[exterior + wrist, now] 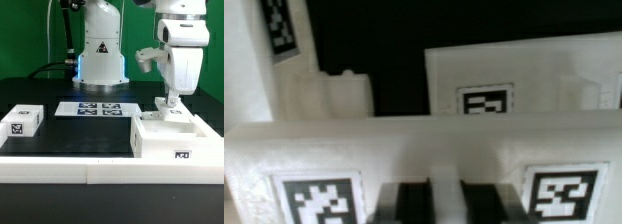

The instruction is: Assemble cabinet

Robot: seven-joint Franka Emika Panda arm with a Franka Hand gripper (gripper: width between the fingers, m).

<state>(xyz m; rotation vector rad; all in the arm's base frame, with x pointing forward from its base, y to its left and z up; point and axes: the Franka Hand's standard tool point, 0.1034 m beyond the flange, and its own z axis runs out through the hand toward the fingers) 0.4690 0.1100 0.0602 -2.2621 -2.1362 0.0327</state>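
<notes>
The cabinet point(176, 138), a large white box-shaped body with tags, lies on the black table at the exterior view's right. My gripper point(171, 104) stands upright over its far wall. In the wrist view the gripper point(446, 206) has its two dark fingers point(407, 206) close together with the thin white raised grip of a panel between them. Tags sit on that panel on either side of the fingers. Further white panels of the cabinet, each with a tag, show beyond point(518, 80).
A small white cube point(22, 120) with tags lies at the exterior view's left. The marker board point(97, 108) lies before the robot's base point(101, 60). A low white rail point(90, 168) runs along the front.
</notes>
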